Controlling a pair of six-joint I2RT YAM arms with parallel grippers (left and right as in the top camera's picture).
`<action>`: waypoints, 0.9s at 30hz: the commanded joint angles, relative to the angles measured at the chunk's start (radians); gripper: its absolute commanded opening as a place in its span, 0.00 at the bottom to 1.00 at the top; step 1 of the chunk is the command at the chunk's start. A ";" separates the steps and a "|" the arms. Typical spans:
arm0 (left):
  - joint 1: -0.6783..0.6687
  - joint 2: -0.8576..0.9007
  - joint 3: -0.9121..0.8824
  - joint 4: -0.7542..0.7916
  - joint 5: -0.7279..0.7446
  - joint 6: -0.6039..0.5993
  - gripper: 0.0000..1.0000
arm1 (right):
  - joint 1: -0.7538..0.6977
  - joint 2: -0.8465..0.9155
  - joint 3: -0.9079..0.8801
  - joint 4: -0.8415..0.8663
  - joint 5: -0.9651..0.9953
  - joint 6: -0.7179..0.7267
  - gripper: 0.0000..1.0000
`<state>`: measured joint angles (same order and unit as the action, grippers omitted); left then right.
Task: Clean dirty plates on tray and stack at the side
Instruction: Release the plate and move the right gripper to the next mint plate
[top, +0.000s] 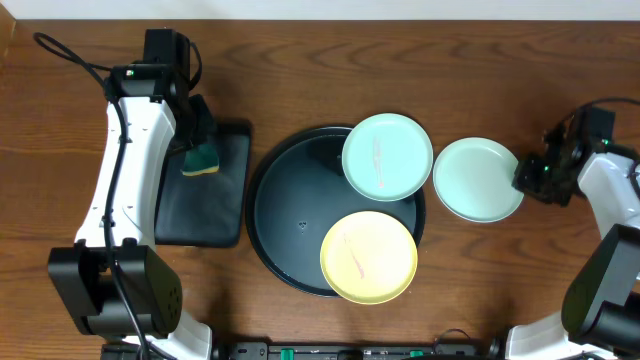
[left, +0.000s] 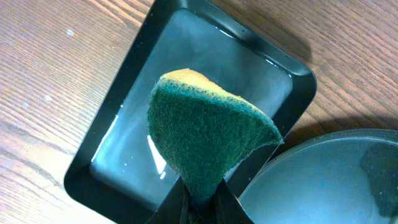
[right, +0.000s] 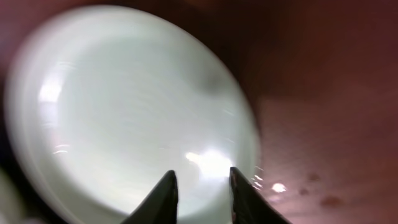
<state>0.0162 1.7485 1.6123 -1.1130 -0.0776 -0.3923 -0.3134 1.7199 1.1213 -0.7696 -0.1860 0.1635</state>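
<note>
One mint-blue plate (top: 387, 156) with faint streaks rests on the upper right rim of the round black tray (top: 285, 215). The yellow plate (top: 368, 256), also streaked, lies on the tray's lower right edge. The second mint-blue plate (top: 478, 179) lies on the table right of the tray and fills the right wrist view (right: 124, 106), blurred. My left gripper (top: 200, 140) is shut on a green and yellow sponge (left: 208, 140), held above the rectangular tray; its fingertips (left: 200, 196) pinch the sponge's lower corner. My right gripper (top: 528, 178) is open at that plate's right edge, its fingers (right: 202, 180) apart over the rim.
A smaller rectangular black tray (top: 205, 215) with shallow water (left: 186, 81) sits left of the round tray, the two nearly touching. The table is dark wood (top: 80, 60). Cables run at the far left and right.
</note>
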 joint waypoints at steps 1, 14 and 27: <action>0.002 -0.010 -0.005 0.003 -0.012 0.006 0.08 | 0.083 -0.018 0.107 -0.016 -0.109 -0.057 0.29; 0.002 -0.009 -0.005 0.003 -0.012 0.006 0.07 | 0.442 0.039 0.149 0.199 0.051 -0.068 0.48; 0.002 -0.009 -0.005 0.003 -0.012 0.006 0.07 | 0.458 0.212 0.248 0.171 0.050 -0.090 0.32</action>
<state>0.0162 1.7485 1.6123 -1.1103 -0.0776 -0.3923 0.1448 1.9205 1.3415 -0.5934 -0.1379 0.0856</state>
